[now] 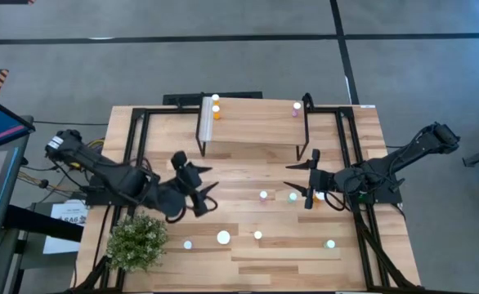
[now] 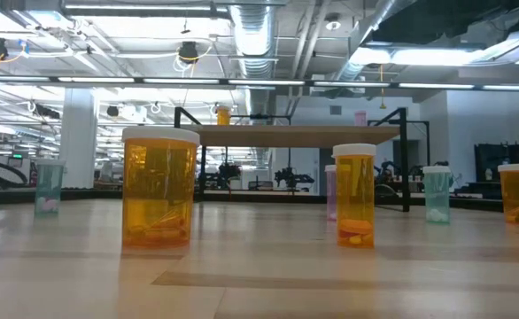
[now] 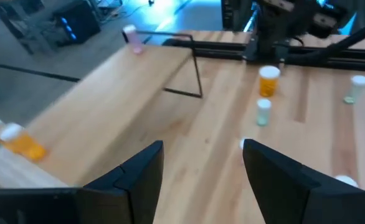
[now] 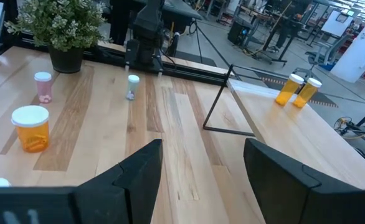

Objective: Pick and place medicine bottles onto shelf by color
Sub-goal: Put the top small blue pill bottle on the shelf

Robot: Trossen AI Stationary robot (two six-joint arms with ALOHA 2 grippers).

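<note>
The shelf (image 1: 256, 122) stands at the table's far middle. Two orange medicine bottles (image 1: 216, 108) stand on its left end and a pink one (image 1: 296, 108) on its right end. Several more bottles stand loose on the table: two wide orange ones (image 2: 158, 190), a slimmer orange one (image 2: 355, 195), pale green ones (image 1: 263, 194) and a pink one (image 4: 43, 86). My left gripper (image 1: 209, 181) hovers open in front of the shelf's left end, nothing between its fingers (image 3: 139, 174). My right gripper (image 1: 290, 177) hovers open near the shelf's right front leg, also empty.
A potted plant (image 1: 137, 241) stands at the table's near left corner. Black frame rails (image 1: 137, 139) run along both sides of the table. Loose bottles (image 1: 223, 238) dot the near middle of the table.
</note>
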